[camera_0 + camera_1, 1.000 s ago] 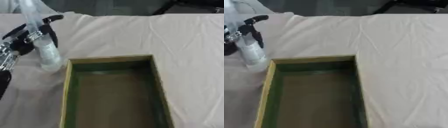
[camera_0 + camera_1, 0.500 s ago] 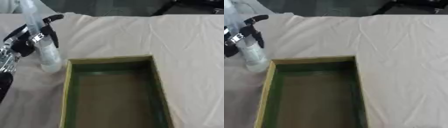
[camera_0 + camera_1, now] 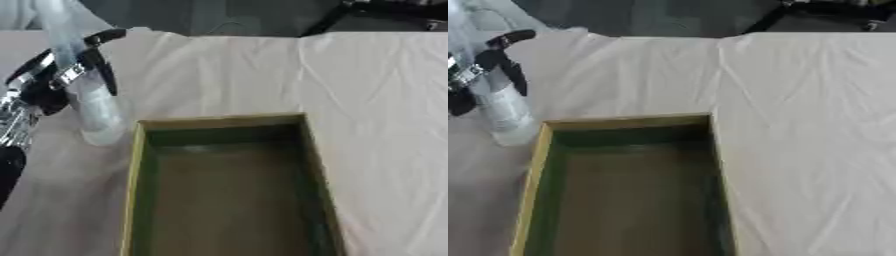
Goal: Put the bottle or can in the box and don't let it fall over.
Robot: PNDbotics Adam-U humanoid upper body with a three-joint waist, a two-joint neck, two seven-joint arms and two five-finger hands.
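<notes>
While its black fingers (image 3: pixel 98 64) curl round a clear bottle (image 3: pixel 87 97), the left hand (image 3: pixel 48 82) grips it upright at the view's left edge. The bottle's base sits low beside the hand, just outside the far left corner of the box (image 3: pixel 136 170), which lies open to the hand's right on the white cloth (image 3: pixel 367 100). The right hand shows in neither view
</notes>
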